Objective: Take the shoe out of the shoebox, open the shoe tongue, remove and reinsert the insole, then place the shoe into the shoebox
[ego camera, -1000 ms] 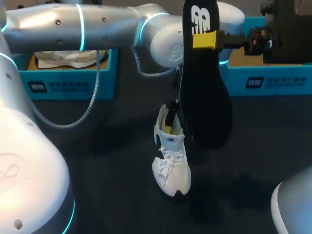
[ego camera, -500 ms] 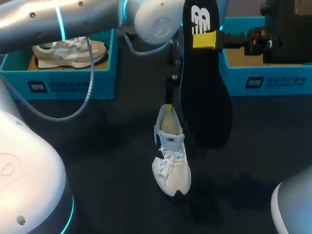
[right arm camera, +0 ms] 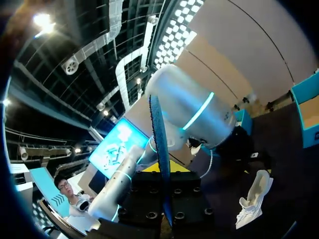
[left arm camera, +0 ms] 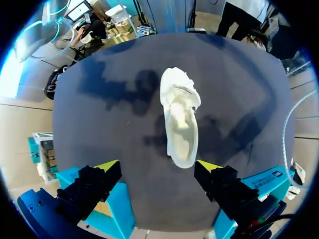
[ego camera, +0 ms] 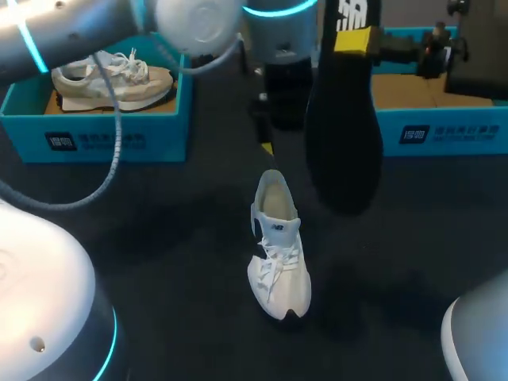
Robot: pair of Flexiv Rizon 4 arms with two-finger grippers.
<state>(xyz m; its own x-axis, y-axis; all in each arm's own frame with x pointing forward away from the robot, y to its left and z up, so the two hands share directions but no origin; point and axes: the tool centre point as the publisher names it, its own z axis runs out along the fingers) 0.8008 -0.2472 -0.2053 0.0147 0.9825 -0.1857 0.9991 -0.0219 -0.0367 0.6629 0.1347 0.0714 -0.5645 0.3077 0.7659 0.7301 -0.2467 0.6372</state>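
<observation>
Head view showed the white lace-up sneaker (ego camera: 278, 246) lying on the dark desk (ego camera: 159, 238), out of the teal cardboard shoebox (ego camera: 444, 131) and well apart from it. Right jaws clamped the black foam insole (ego camera: 343, 119), hanging it upright beside the shoe, probably ready for reinsertion. Left jaws hung wide apart and empty above the heel, leaving the opening free.

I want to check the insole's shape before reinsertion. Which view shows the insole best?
The head view: the black insole hangs with its broad face toward the camera, clamped in the right gripper. The right wrist view shows only its thin edge, rising from between the fingers. The left wrist view does not show it at all.
</observation>
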